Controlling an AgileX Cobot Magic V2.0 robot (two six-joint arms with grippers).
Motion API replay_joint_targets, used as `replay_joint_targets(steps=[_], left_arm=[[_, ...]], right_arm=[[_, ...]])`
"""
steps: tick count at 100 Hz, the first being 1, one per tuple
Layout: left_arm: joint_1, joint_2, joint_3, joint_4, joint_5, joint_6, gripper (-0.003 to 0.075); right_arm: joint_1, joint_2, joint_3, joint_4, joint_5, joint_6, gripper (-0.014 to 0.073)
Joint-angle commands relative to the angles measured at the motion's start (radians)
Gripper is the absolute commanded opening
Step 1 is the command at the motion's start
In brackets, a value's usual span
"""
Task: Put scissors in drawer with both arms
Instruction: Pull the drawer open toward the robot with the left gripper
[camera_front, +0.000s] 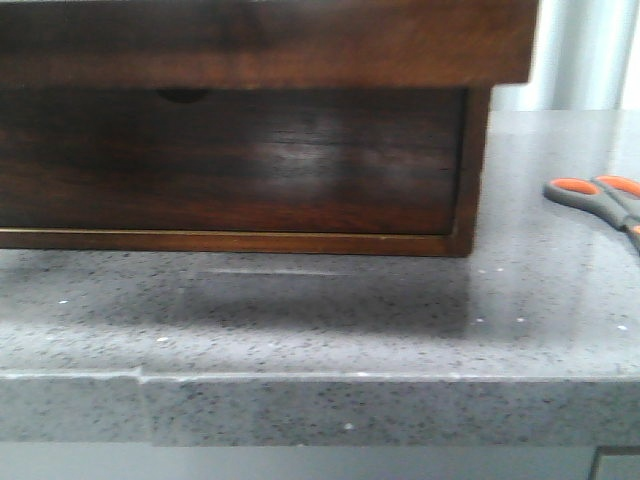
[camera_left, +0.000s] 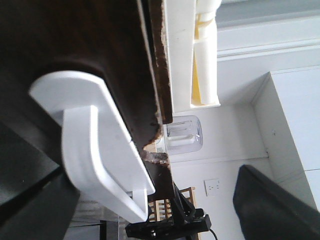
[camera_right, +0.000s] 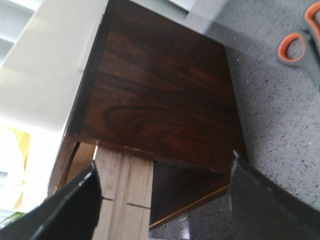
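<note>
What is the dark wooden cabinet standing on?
The glossy dark brown wooden cabinet stands on a speckled grey stone counter. The counter directly beneath it is covered, so unseen.

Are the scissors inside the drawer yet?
No, the scissors lie out on the grey counter, to the right of the wooden cabinet.

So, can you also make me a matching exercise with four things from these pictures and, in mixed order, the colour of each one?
Things:
1. scissors
2. countertop
3. drawer handle
4. right arm's fingers

Colours:
a. white
b. black
c. grey with orange inside the handle loops
d. speckled grey

Pairs: 1-c, 2-d, 3-a, 4-b
</note>
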Motion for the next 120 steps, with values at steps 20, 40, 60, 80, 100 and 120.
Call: replay_joint_targets(steps=[20, 40, 60, 80, 100, 120], left_arm=[[-0.005, -0.028, -0.045, -0.018, 0.037, -0.034, 0.054], [-0.005, -0.028, -0.045, 0.013, 0.04, -0.039, 0.045], [-0.005, -0.028, -0.041, 0.039, 0.032, -0.039, 0.0549], [-0.005, -0.028, -0.041, 0.151, 0.014, -0.073, 0.0592], [-0.005, -0.028, -0.041, 0.32, -0.052, -0.221, 0.0592], [-0.005, -0.047, -0.046, 0.313, -0.128, -0.221, 0.0579]], right_arm=[[-0.007, 0.013, -0.038, 0.02, -0.1, -0.017, 0.0477], [-0.007, 0.045, -0.038, 0.02, -0.105, -0.017, 0.0477], [-0.007, 0.062, -0.038, 0.02, -0.105, -0.017, 0.0477], [-0.007, 0.062, -0.038, 0.02, -0.111, -0.041, 0.0477], [-0.007, 0.062, -0.038, 0.02, -0.111, -0.041, 0.0477], [-0.007, 0.062, -0.038, 0.02, -0.111, -0.041, 0.0477]])
